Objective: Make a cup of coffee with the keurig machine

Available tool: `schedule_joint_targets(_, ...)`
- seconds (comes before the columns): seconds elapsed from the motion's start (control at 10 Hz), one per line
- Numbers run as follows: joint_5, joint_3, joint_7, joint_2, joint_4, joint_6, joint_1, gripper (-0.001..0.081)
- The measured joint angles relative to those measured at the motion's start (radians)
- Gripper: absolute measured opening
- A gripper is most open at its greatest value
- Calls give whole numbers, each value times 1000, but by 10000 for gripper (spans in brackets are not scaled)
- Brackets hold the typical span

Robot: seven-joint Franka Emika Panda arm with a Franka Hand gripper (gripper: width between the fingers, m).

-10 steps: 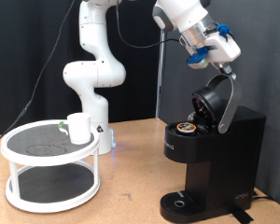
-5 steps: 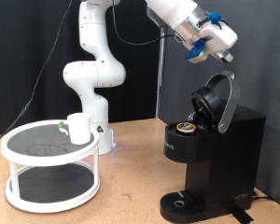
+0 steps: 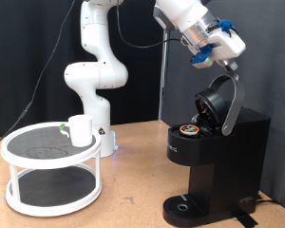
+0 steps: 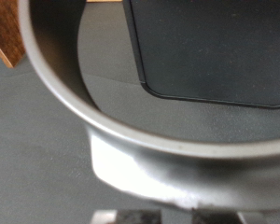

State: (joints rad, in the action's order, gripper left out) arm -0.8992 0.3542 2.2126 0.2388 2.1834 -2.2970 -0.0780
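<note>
The keurig machine (image 3: pixel 225 157) stands at the exterior view's right with its domed lid (image 3: pixel 217 101) hinged up. A brown-topped pod (image 3: pixel 190 129) sits in the open chamber. My gripper (image 3: pixel 230 61) hangs just above the top of the lid's silver handle (image 3: pixel 237 95). The wrist view shows that silver handle (image 4: pixel 103 131) very close, with the machine's black top (image 4: pixel 215 47) beyond it; my fingertips just show at the bottom edge. The cup (image 3: pixel 81 129), a small white mug, stands on the top tier of a white round stand (image 3: pixel 28 160) at the exterior view's left, far from the gripper.
The arm's white base (image 3: pixel 97 76) stands behind the stand, on the wooden table (image 3: pixel 128 190). The machine's round drip tray (image 3: pixel 184 205) holds nothing. A black curtain fills the background.
The gripper rose and swung away from the lid handle half a second ago, then came back down to just above the handle. The lid, pod and cup have not moved.
</note>
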Motion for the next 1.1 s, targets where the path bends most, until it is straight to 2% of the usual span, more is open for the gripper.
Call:
schedule_joint_targets(0.6, -27, 28, -4, -7, -7, -28, 8, 0)
schedule_joint_targets(1.1, 16, 28, 25, -22, 1, -23, 6, 0)
